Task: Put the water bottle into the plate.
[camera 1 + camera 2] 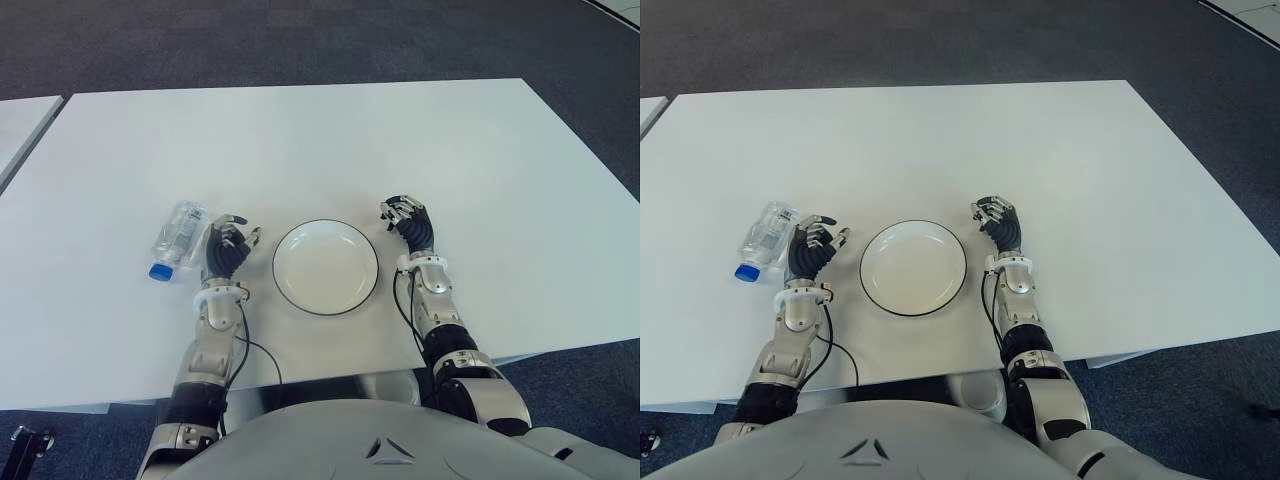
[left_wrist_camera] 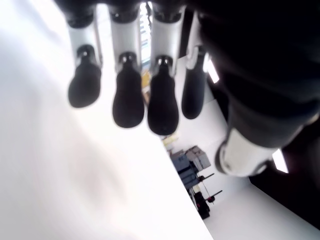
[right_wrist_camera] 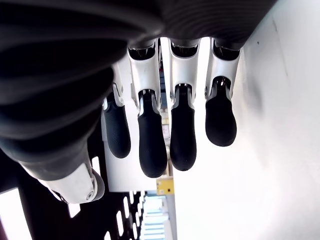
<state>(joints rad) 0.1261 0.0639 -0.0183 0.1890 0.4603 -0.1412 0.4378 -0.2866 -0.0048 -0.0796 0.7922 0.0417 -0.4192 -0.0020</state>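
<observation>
The bottle [image 1: 179, 239] is seen lying on its side on the table [image 1: 300, 140], just beside the left hand [image 1: 226, 249], on the hand's outer side, with the blue cap [image 1: 158, 271] turned toward the robot. It cannot be told whether the hand's back already touches it. The plate [image 1: 326, 268] is found on the other side of the same hand, near to it, and nothing is seen in it. The right hand [image 1: 408, 224] shows beyond the plate, on the plate's right side, and no work seems to be given to it.

In the left wrist view the fingers [image 2: 128, 98] are seen loosely curled, and nothing is held between them. The right hand is likewise relaxed and holds nothing. So the grasp is judged as not yet made.

Several things could go wrong from here. The bottle is round and lies flat, so it could be rolled away from the hand if it is pushed from the side before the fingers are closed around it. The clear plastic is probably smooth, and a grip taken too near the cap could let the heavier body tip down and slip out. The plate is shallow, with a low rim; if the bottle is released while it rolls, it could pass over the rim and come back onto the table. The plate itself could also be shifted if the hand is dragged across its edge.
</observation>
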